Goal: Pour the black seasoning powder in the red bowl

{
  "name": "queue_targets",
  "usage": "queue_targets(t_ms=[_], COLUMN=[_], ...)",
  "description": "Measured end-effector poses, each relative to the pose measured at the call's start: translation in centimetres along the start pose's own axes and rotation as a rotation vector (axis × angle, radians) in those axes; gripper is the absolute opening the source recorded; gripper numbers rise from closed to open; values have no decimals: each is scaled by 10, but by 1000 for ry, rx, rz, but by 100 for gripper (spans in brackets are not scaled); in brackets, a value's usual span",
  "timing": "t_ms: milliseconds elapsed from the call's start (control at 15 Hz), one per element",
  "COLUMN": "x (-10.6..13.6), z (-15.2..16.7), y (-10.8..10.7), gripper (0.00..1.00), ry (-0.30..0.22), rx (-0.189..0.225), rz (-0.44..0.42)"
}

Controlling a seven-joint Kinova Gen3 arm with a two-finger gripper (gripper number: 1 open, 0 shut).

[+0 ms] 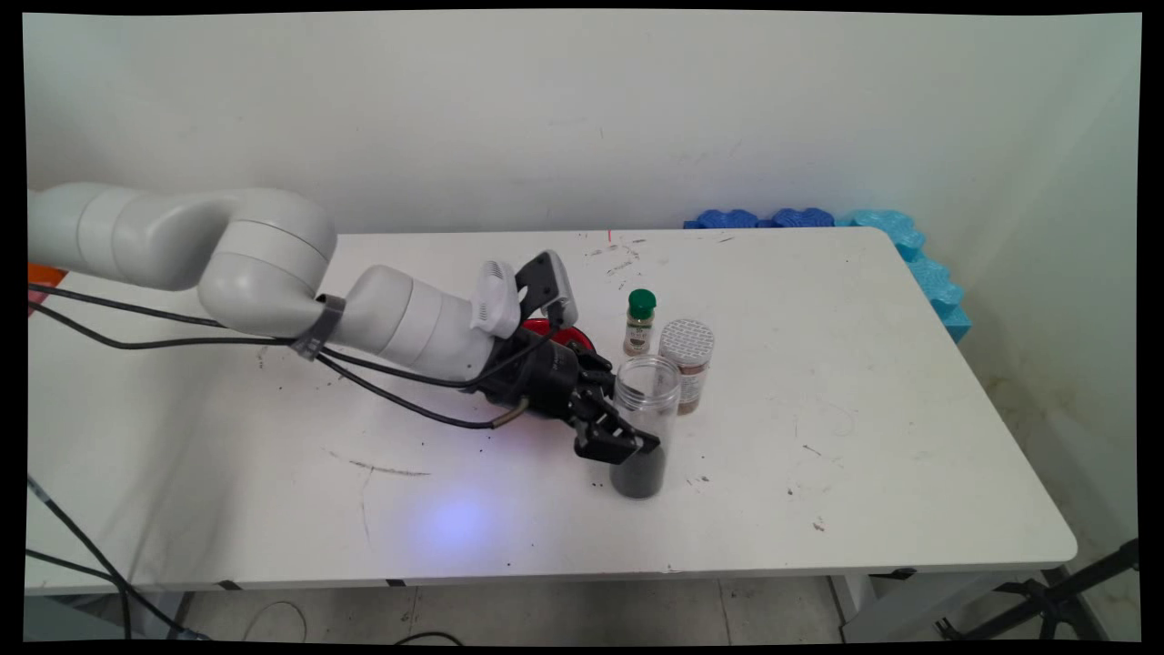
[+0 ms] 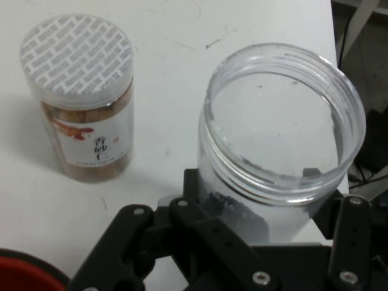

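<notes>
Two fingers of the end effector clamp the open jar upright mid-counter, beside a sealed jar.

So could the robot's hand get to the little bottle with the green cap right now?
Probably not straight away. The gripper is shut on the open clear jar, so it is busy. The green-capped bottle stands just behind, close beside the foil-topped jar, which crowds one side.
</notes>
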Motion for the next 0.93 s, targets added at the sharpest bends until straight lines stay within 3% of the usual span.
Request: queue_targets(t_ms=[467,933], x=[4,11], z=[-44,-113], y=[0,-2], gripper=[0,0], ry=[-4,-6], rx=[-11,-33], rz=[49,86])
